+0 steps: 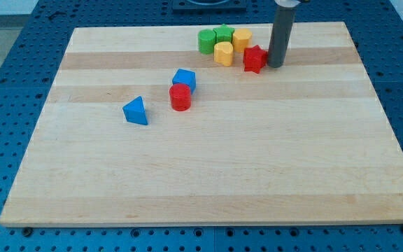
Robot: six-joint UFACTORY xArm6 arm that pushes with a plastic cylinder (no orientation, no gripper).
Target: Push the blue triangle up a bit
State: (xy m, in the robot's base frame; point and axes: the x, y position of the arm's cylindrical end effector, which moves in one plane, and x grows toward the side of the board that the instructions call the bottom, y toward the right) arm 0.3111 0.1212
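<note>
Camera view: wooden board [208, 175] on blue pegboard table [5, 63]. Blue triangle [136, 111] sits left of centre, alone, well apart from my tip [276, 66]. My tip is near the view's top, just right of the red star-ish block [255, 59], touching or nearly. No pincer on this rig, just the rod. Cluster at top: green cylinder [206, 41], green block [224, 33], 2 yellow blocks [241, 38] [223, 53]. Mid-board: blue cube [184, 79] touching red cylinder [180, 97], near triangle's upper right.
</note>
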